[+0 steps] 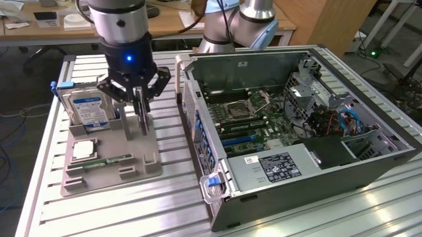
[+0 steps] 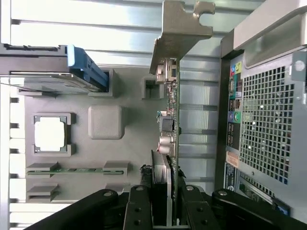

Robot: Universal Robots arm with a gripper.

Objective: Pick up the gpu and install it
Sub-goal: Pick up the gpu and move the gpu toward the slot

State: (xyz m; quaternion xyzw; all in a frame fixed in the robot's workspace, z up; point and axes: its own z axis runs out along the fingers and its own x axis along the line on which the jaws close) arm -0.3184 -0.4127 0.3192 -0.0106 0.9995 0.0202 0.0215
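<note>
Your gripper is clamped on the gpu - the fingers pinch the card's two faces at one end. The gpu stands on edge straight below the gripper, and its silver bracket is at the far end from the fingers. It sits over the grey tray, between the hard drive and the open computer case - you can't tell whether its lower edge touches the tray.
</note>
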